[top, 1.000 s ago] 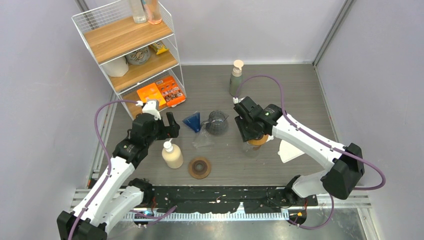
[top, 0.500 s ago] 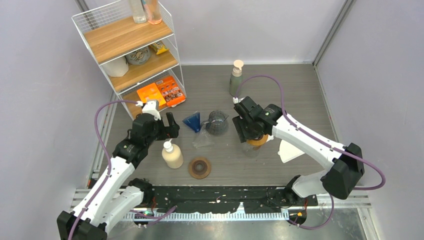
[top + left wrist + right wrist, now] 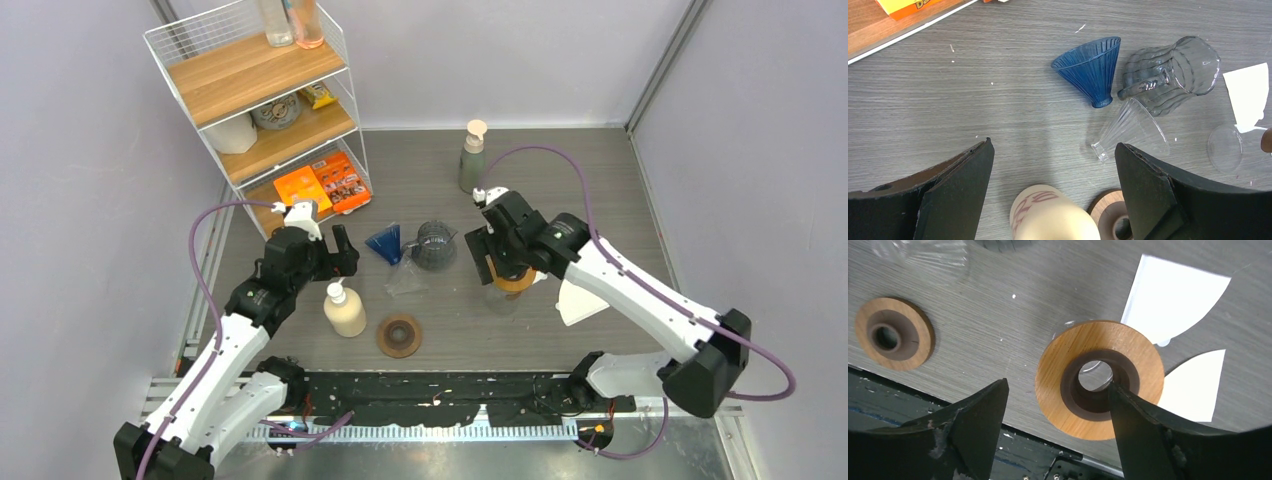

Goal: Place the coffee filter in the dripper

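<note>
The left hand is held wide open with nothing between its fingers, above the left part of the counter, over the top of a cream pump bottle. Just beyond it, a blue dripper is seen lying on its side, with a glass jug just to its right, standing upright. A clear dripper is tipped over just near of both. The right hand is open and grips nothing. It is held over a wooden collar that sits on a clear glass piece near the middle of the counter. The left finger stands apart from the collar. The right finger overlaps the collar's rim in the wrist view, and whether it touches cannot be told. The coffee filter is lying flat on the counter just to the right of the collar, in none of the drippers. In the right wrist view it shows as two white patches, and whether these are one sheet or two cannot be told. A second wooden collar is lying near the front edge, to the right of the cream bottle. A wire shelf is placed at the far left, and a grey pump bottle at the far middle.
</note>
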